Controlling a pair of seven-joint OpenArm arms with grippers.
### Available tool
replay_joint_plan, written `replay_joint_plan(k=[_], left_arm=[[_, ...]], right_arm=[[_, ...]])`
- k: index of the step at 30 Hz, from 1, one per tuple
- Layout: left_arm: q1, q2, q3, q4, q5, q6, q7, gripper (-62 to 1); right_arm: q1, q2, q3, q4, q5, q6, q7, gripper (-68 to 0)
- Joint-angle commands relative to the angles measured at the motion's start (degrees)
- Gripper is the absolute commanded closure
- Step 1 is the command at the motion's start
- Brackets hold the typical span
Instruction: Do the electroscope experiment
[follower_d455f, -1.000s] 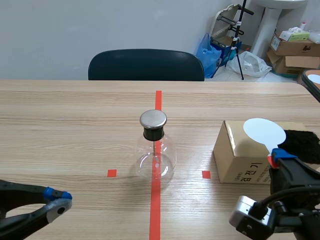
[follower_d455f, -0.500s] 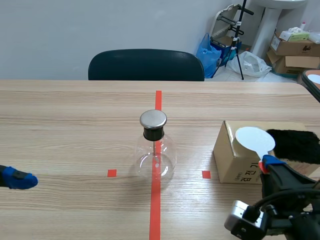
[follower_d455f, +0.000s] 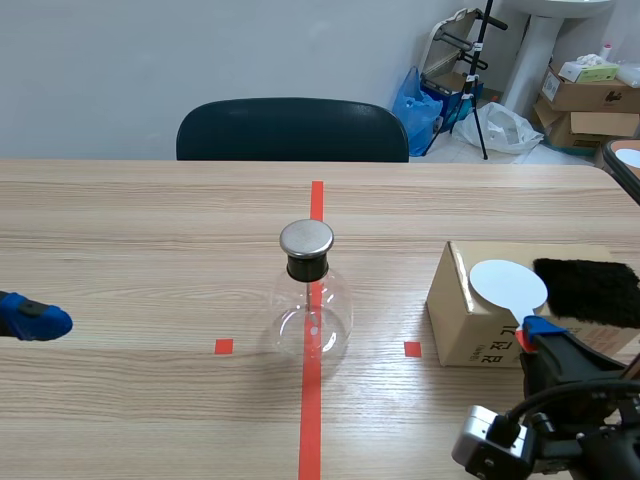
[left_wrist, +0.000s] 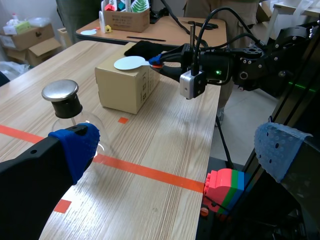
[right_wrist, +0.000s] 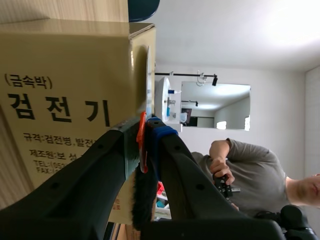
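The electroscope, a clear glass flask (follower_d455f: 311, 312) with a metal cap (follower_d455f: 306, 238), stands on the red tape line at the table's middle. It also shows in the left wrist view as the flask (left_wrist: 67, 107), ahead of my open left gripper (left_wrist: 175, 145), which holds nothing. Only one blue fingertip (follower_d455f: 32, 320) of that gripper shows at the table's left. My right gripper (follower_d455f: 533, 335) is shut on the red handle (right_wrist: 142, 145) of a white disc paddle (follower_d455f: 509, 285), which lies over the cardboard box (follower_d455f: 480, 330). A black fur cloth (follower_d455f: 590, 290) lies on the box beside the disc.
A dark chair (follower_d455f: 292, 130) stands behind the far table edge. Boxes and bags (follower_d455f: 590, 95) sit on the floor at the back right. Coloured blocks (left_wrist: 227, 185) lie past the table edge near my left gripper. A person (right_wrist: 245, 170) is behind the right arm.
My left gripper has opened and drawn back to the left; only one blue tip remains in the scene view. The right gripper has shifted the white disc slightly left and nearer over the box.
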Motion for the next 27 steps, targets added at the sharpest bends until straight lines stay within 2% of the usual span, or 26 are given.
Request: replay_joint_plan(k=[1, 15, 21, 24, 27], left_arm=[[-0.31, 0.15, 0.42, 0.66, -0.76, 0.07, -1.75, -62.3], [-0.31, 0.15, 0.42, 0.66, -1.22, 0.33, -1.77, -62.3], [-0.31, 0.15, 0.42, 0.66, -1.29, 0.33, -1.77, -62.3], [-0.31, 0.15, 0.42, 0.66, -3.45, 0.33, -1.53, -62.3], [-0.31, 0.15, 0.42, 0.66, -3.61, 0.33, -1.55, -62.3]], right_arm=[[0.42, 0.42, 0.07, 0.09, 0.46, -3.32, 0.04, -1.5], [0.7, 0.42, 0.02, -0.13, 0.85, -3.32, -0.15, -1.5], [0.7, 0.42, 0.02, -0.13, 1.05, -3.32, -2.75, -1.5], [0.7, 0.42, 0.02, -0.13, 1.11, -3.32, -3.04, -1.5], [0.7, 0.42, 0.02, -0.13, 1.05, -3.32, -2.12, -2.6]])
